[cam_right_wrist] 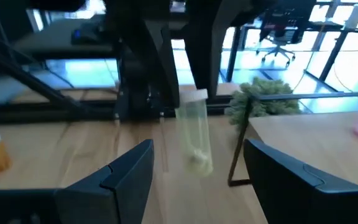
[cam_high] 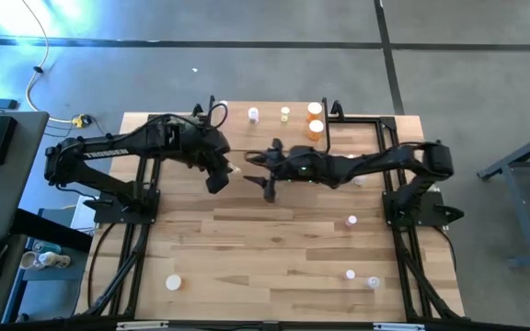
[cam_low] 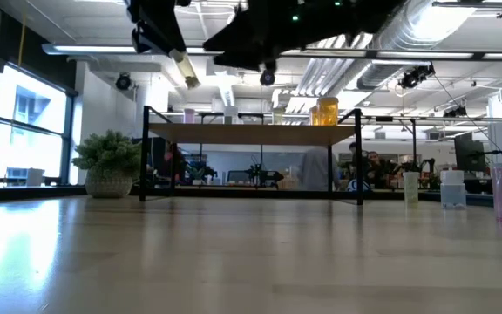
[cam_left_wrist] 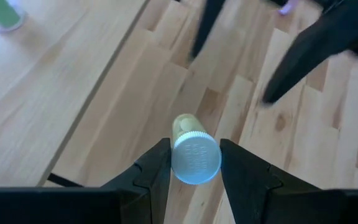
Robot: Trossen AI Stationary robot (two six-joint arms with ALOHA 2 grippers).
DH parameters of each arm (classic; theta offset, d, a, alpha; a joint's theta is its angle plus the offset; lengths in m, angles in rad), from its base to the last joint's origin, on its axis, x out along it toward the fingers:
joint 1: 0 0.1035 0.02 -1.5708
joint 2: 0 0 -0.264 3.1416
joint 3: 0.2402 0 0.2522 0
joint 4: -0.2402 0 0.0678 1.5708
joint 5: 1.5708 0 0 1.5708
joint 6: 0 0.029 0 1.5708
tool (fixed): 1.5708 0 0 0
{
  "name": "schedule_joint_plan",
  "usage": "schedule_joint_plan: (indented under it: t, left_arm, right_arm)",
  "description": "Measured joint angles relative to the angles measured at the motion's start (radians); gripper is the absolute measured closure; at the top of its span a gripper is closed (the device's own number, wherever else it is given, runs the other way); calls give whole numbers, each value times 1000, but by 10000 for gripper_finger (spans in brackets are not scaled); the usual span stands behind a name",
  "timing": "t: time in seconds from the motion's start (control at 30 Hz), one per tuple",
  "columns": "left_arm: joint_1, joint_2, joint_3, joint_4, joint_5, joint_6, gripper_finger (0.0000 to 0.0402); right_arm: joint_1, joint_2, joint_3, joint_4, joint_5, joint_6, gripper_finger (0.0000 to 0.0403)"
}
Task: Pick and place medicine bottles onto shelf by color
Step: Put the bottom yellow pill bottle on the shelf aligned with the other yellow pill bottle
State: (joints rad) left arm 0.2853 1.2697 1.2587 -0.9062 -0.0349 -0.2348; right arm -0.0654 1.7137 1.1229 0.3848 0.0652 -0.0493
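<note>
While aiming for a handover | left end effector is pinching a yellowish bottle mid-frame | right end effector is closing in, spread, opposite.

Grey floor with dark seams; windows on one side; exposed ceiling ducts; potted plant on surface.

Both arms reach inward above the table. The left end effector is clamped on a load; the right end effector faces it, fingers spread.
</note>
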Motion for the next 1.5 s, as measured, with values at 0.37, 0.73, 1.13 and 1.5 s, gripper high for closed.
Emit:
schedule_joint_plan:
  t: [0.37,0.73,1.13,1.5]
  left_arm:
    - [-18,0,0,38,-3,22,282]
    - [-18,0,0,37,-14,30,282]
    - [-18,0,0,37,-14,29,282]
    - [-18,1,0,37,-14,29,282]
  right_arm:
    - [0,149,244,-246,-4,-45,162]
    - [0,149,286,-329,5,-38,219]
    - [1,150,286,-336,21,-46,304]
    - [1,149,286,-347,21,-46,319]
